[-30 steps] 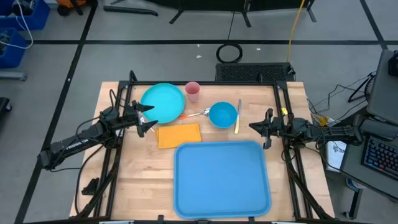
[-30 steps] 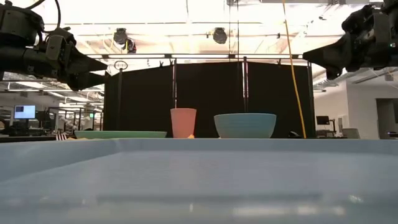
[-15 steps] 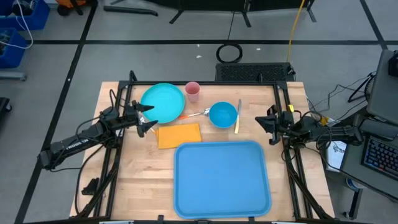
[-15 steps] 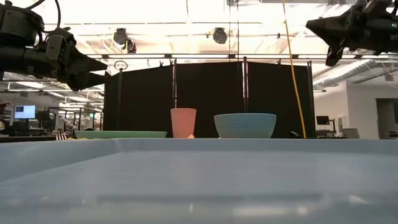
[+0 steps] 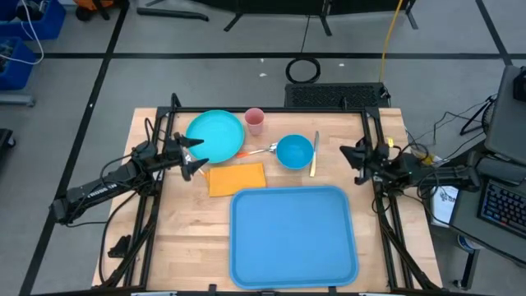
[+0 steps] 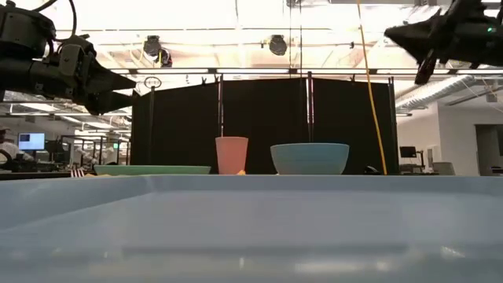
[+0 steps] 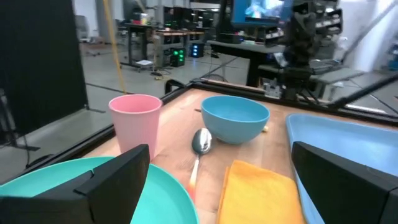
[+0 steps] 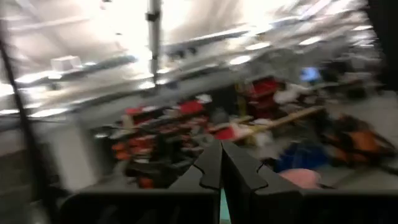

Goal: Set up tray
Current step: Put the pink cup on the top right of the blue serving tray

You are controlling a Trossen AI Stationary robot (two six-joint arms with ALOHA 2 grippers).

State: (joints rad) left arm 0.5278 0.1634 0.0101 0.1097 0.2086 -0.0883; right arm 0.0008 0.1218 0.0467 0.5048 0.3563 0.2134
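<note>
- We find the tray (image 5: 294, 235) lying flat on the near half of the wooden table (image 5: 181, 230), a little right of centre, its long sides running left to right. Nothing rests on it. In the low view its rim (image 6: 251, 182) fills the foreground.
- Just beyond the tray's far left corner lies an orange cloth (image 5: 237, 178), close to the rim; we cannot tell whether they touch.
- Far left on the table sits the round turquoise plate (image 5: 215, 133). A pink cup (image 5: 255, 120) stands upright just right of it, at the far edge.
- Right of the cup and nearer to us sits a blue bowl (image 5: 294, 151), upright. A spoon (image 5: 261, 150) lies between plate and bowl, its bowl end toward the blue bowl.
- Just right of the blue bowl lies a pale stick-shaped utensil (image 5: 315, 153), pointing far to near; we cannot tell what kind it is.
- The left gripper (image 5: 194, 156) hangs above the table at the plate's near edge, fingers spread wide, grasping nothing. Its wrist view looks across the plate (image 7: 93, 186) to the cup (image 7: 135, 121), spoon (image 7: 200, 142), bowl (image 7: 235, 117), cloth (image 7: 258, 193) and tray (image 7: 339, 149).
- The right gripper (image 5: 352, 160) is raised at the table's right edge, well right of the bowl and apart from the tray. Its fingers (image 8: 214, 163) are pressed together with nothing between them, and its wrist view points up into the room.
</note>
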